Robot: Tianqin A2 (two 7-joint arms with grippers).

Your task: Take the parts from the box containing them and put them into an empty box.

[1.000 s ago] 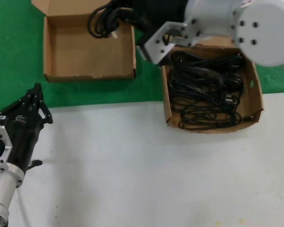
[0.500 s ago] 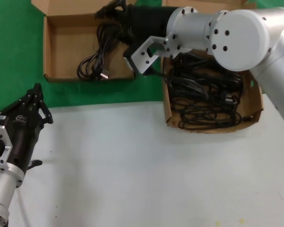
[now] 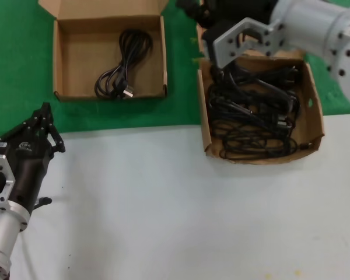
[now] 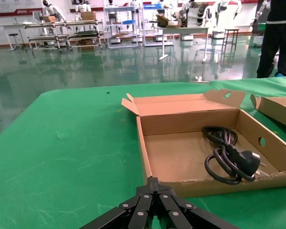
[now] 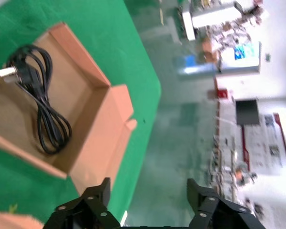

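On left, left gripper (image 3: 45, 114) parked, fingers together, near table edge.
One power cord (image 3: 120, 65) lies in empty box (image 3: 64, 58); right gripper (image 5: 148, 200) spread, holding nothing, by open lid of full box (image 3: 315, 114) of cords (image 3: 251, 116).

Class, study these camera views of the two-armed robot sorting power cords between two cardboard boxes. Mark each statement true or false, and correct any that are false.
1. One power cord lies in the shallow box. True.
2. The right tool is clamped on a cord. False: it is open and holds nothing.
3. The full box is empty. False: a tangle of black cords fills it.
4. The left tool is shut, over the white tabletop. True.
5. Both boxes sit wholly on the green mat. False: the full box overlaps the white tabletop.
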